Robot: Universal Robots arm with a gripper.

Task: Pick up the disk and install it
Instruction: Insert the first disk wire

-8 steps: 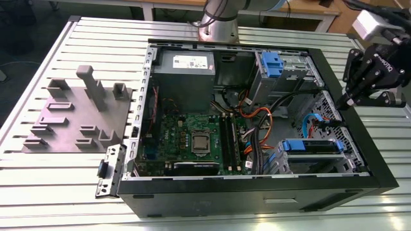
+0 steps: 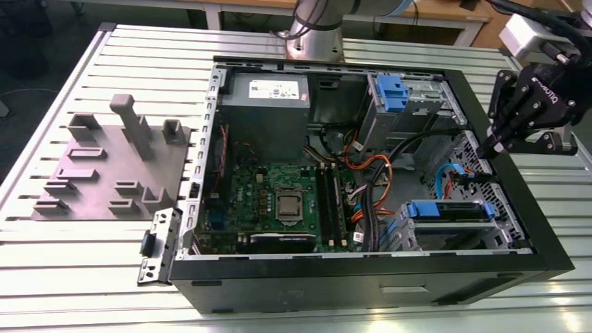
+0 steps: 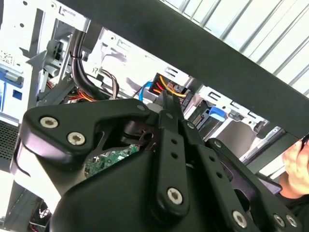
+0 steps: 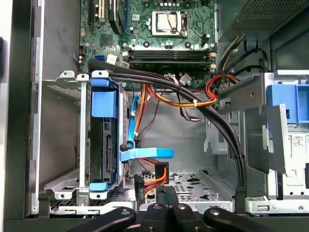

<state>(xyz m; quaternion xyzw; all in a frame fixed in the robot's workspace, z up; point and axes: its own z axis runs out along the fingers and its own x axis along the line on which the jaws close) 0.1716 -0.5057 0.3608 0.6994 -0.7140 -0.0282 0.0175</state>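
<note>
A: Starting closest in, what is the claw doing?

B: In the first wrist view the gripper has its two fingertips pressed together with nothing between them, just above the orange-and-black plug. The second wrist view shows the same black gripper from behind its linkages, tips meeting at a point.

A: And the disk?

B: It stands on edge in the metal drive cage, a dark drive with a blue bracket. The first wrist view shows the disk well, apart from the gripper and to one side of it. In the exterior view the disk lies in the cage at the near corner of the computer case, on the exterior view's right.

A: What lies beyond that?

B: A flat blue cable beside the disk, a bundle of black cables, then the green motherboard.

A: Does the exterior view add anything?

B: Yes: the gripper hovers over the case's rim on the exterior view's right, the grey power supply sits at the far side, and a grey fixture plate rests on the slatted table, on the exterior view's left. The second wrist view catches a person's hand at its edge.
</note>
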